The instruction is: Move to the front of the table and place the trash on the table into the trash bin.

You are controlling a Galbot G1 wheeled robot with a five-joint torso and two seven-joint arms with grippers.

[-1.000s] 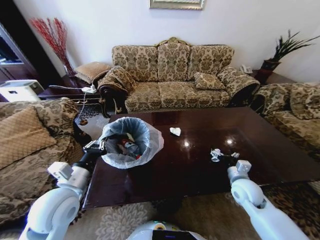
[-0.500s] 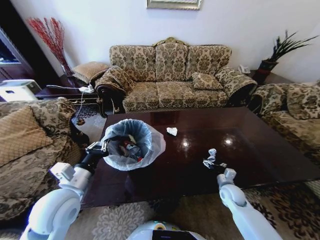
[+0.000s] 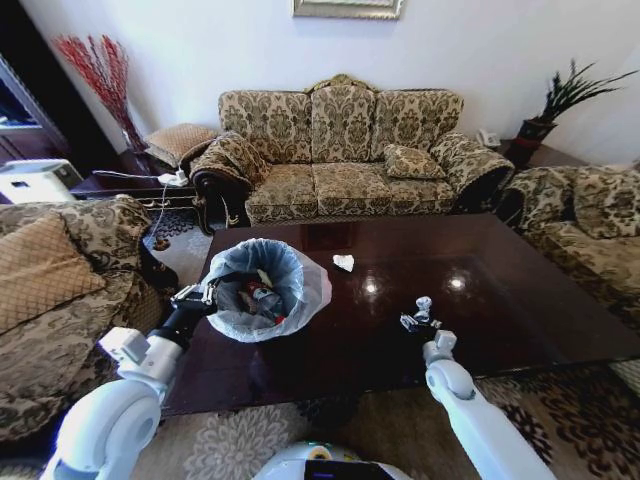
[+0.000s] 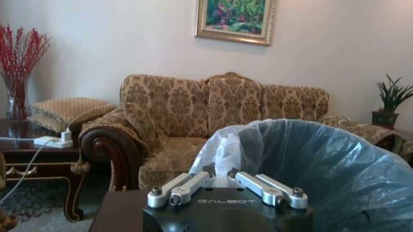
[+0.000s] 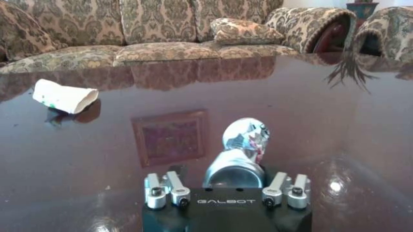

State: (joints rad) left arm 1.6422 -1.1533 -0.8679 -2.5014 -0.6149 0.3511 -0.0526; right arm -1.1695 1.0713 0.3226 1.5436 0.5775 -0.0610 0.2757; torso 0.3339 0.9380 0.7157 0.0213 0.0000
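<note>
Dark glossy reddish-brown wood: the table spreads in front of you, a floral sofa beyond its far side.

Your left gripper is clenched on the rim of the trash bin, pinching the pale bluish bag where it puffs over the edge. The bin stands at the table's left end. Inside it you can see dark litter and something with a red label, too jumbled to name.

Your right gripper hovers low over the table's near middle. Its fingers are closing around a small crushed clear piece of shiny plastic, which sticks out forward between them in the right wrist view. The piece touches the wood.

One crumpled white paper cup lies on the table's far half, just beyond the bin and well apart from the right gripper. In the right wrist view it sits far ahead, mirrored in the polish.
</note>
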